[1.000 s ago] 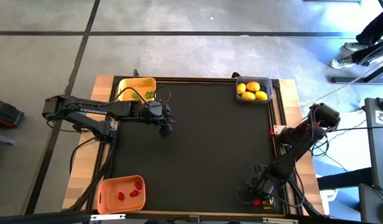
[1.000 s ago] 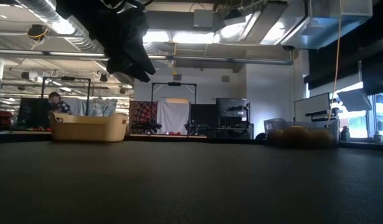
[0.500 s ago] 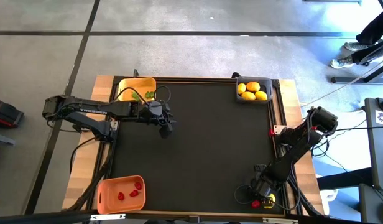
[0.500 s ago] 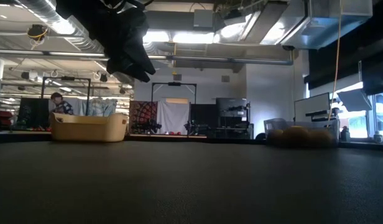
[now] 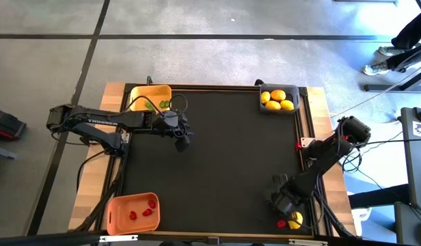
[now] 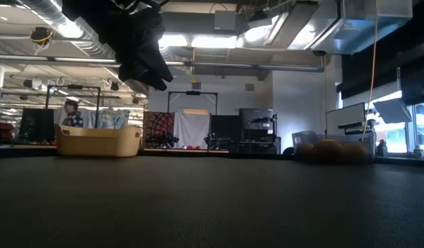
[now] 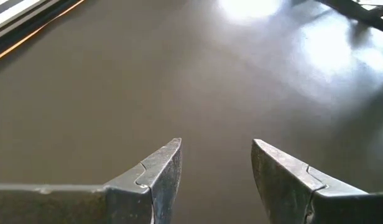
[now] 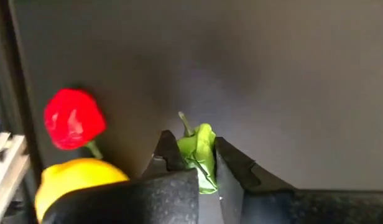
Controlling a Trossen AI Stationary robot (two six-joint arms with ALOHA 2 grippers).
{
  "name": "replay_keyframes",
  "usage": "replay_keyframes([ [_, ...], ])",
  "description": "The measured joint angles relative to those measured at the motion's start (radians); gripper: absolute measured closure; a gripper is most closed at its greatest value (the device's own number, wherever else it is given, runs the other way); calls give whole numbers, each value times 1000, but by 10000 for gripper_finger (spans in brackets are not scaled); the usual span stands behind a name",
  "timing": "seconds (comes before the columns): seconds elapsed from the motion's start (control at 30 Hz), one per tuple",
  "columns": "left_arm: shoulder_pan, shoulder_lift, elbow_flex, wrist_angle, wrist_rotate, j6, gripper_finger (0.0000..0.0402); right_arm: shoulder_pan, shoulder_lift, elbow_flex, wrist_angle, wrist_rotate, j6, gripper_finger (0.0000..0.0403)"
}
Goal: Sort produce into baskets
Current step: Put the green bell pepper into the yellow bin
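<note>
Open room: the black mat (image 5: 217,157) is bare across its middle; everything sits at its edges and corners.
Right gripper (image 8: 201,165): at the near right corner, fingers pinching a green piece (image 8: 199,155).
Beside it: one red piece (image 8: 73,119) and one lemon (image 8: 76,177), close to the mat's edge.
Left gripper (image 7: 215,171): fingers spread, holding nothing, near the yellow basket (image 5: 143,94).
Dark grey basket (image 5: 263,106): four lemons.
Orange basket (image 5: 115,212): three red pieces.
Yellow basket: green pieces, count unclear.
</note>
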Motion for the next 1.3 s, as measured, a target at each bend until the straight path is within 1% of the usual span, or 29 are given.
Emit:
replay_keyframes([
  [0.13, -1, 0, 0, 0, 0, 2, 215, -67, 0, 41, -93, 53, -104, 384],
  [0.27, -2, 6, 0, 0, -1, -22, 215, -135, -8, 68, -168, 150, -196, 384],
  [0.37, -2, 19, 0, 1, -1, -12, 215, -183, -35, 74, -181, 216, -246, 384],
  [0.53, -2, 49, 0, 9, -5, -10, 213, -250, -108, 73, -166, 374, -324, 384],
  [0.63, -2, 75, 0, 22, -38, -36, 195, -289, -151, 74, -137, 432, -357, 384],
  [0.73, 0, 103, 0, 42, -52, -53, 160, -320, -178, 74, -110, 487, -386, 384],
  [0.83, -1, 126, 0, 77, -51, -52, 123, -351, -186, 74, -66, 521, -430, 384],
  [0.93, -3, 138, 0, 118, -14, -40, 97, -379, -186, 74, -19, 533, -489, 384],
  [1.03, -8, 140, 0, 149, 4, -27, 87, -407, -186, 74, 40, 542, -543, 384],
  [1.17, -31, 140, 0, 224, 9, -7, 86, -428, -188, 74, 111, 588, -615, 384],
  [1.3, -51, 140, 0, 316, 67, 2, 86, -443, -189, 74, 220, 612, -692, 384],
])
